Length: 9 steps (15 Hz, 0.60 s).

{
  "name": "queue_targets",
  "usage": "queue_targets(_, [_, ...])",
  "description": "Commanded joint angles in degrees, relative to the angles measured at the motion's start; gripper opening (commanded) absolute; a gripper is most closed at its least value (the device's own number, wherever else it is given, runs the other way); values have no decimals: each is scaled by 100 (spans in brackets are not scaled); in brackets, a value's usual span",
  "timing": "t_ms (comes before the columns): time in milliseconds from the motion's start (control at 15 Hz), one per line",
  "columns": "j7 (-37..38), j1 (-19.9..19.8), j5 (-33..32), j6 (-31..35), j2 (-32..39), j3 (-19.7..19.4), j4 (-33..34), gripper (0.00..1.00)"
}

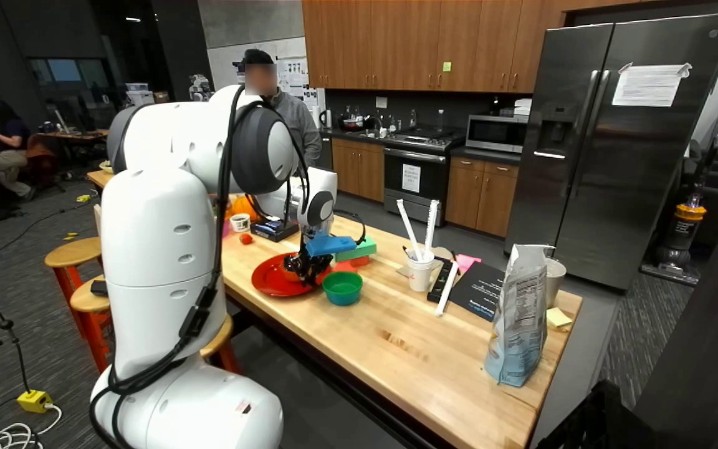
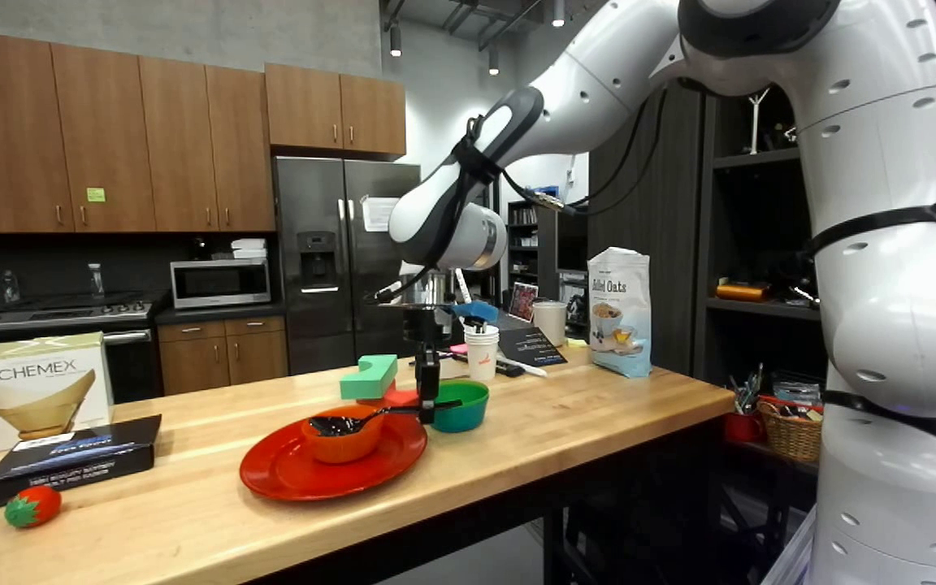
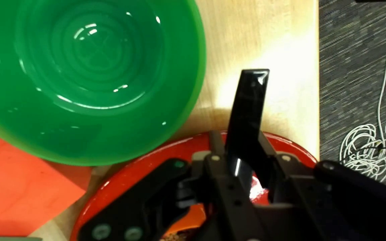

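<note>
At the left end of the counter (image 2: 533,426) you have a strawberry (image 2: 35,506) and a black box (image 2: 78,459), both well apart from your work. Moving right, the red plate (image 2: 269,475) carries the orange bowl (image 2: 346,449), and the head of the black spoon (image 2: 342,425) lies in that bowl. The wrist view shows a sliver of something brown and grainy there, too little to name. The spoon's handle (image 3: 249,100) slants gently up to the right, over the plate's rim, into your end effector (image 2: 427,411). Its jaws are drawn in firmly on that handle, a finger on each side.

A slim, slick-looking handle pinched partway along may well pivot under the head's weight, so check that both fingers press flat before you load it. Raise it straight and slowly, head level; a sideways drag could catch the orange bowl's rim and shift the plate too.

Just right of the plate is the green bowl (image 2: 474,416). The handle's free end sticks out past the fingers on its near side, so turn the wrist with care. Beyond, on the far side, a green block (image 2: 366,383) sits on a red block (image 2: 399,396). Farther right stand the paper cup (image 2: 482,357) and the oats bag (image 2: 621,325).
</note>
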Motion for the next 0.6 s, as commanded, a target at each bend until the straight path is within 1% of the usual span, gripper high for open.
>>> queue_targets(0, [28,-37,-165,-136,-235,27,-9,6])
queue_targets(200, [82,11,-520,-181,-308,11,16,6])
queue_targets(533, [-50,167,-1556,-286,-427,58,72,6])
